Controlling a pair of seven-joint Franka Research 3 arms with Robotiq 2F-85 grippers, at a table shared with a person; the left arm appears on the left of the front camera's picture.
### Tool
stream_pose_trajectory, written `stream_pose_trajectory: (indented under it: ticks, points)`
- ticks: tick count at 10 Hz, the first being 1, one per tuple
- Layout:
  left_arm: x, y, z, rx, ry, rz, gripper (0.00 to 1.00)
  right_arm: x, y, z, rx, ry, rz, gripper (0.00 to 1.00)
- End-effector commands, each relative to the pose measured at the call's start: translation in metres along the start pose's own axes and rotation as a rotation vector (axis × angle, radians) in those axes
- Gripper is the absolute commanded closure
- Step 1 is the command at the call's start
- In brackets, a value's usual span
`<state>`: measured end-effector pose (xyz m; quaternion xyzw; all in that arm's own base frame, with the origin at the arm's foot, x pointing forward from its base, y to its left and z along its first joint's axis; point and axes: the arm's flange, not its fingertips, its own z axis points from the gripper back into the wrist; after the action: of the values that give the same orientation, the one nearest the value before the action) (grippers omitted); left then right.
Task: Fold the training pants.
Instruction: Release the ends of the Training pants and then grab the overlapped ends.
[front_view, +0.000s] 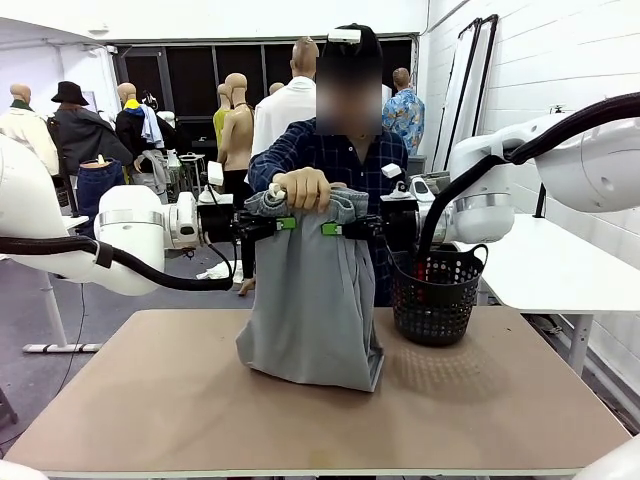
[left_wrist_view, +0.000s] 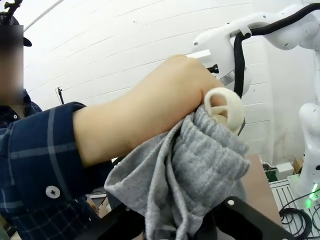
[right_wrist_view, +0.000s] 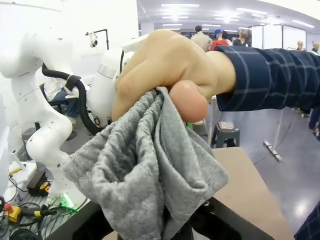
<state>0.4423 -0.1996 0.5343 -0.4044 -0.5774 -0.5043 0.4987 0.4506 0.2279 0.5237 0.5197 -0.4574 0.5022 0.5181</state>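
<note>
On the bench (front_view: 150, 400) the training pants (front_view: 312, 300) hang upright, lower end crumpled on the top, waistband bunched in the person's hand (front_view: 302, 187). Just below it the left fingers (front_view: 287, 223) and right fingers (front_view: 331, 229) are closed on the cloth from opposite sides. Both wrist views show grey jersey gathered between them; the front view adds a black basket (front_view: 436, 295) near the pants

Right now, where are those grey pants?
Front view: the training pants hang mid-table from the person's hand, left claw and right claw pinching their top, black basket at their right.
</note>
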Motion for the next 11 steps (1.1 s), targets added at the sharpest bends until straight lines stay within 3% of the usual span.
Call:
stream_pose_trajectory:
  ticks: [1, 7, 8, 9, 10, 11]
  points:
    - [0.004, 0.001, 0.002, -0.042, 0.020, 0.028, 1.00, 0.009, -0.007, 0.002, 0.048, 0.004, -0.022, 1.00]
    - [-0.002, 0.003, -0.003, -0.090, 0.138, 0.098, 1.00, 0.016, -0.014, 0.017, 0.074, 0.080, 0.024, 1.00]
    - [-0.005, 0.006, -0.005, -0.089, 0.131, 0.122, 1.00, 0.015, -0.016, 0.015, 0.067, 0.088, 0.024, 1.00]
    - [-0.005, 0.018, -0.009, -0.023, 0.199, 0.217, 1.00, 0.013, -0.018, 0.017, 0.062, 0.069, 0.031, 1.00]
    - [-0.004, -0.002, -0.004, -0.084, 0.100, 0.088, 1.00, 0.005, -0.009, 0.013, 0.056, 0.089, 0.033, 1.00]
    - [-0.004, -0.002, -0.004, -0.084, 0.100, 0.088, 1.00, 0.005, -0.009, 0.013, 0.056, 0.089, 0.033, 1.00]
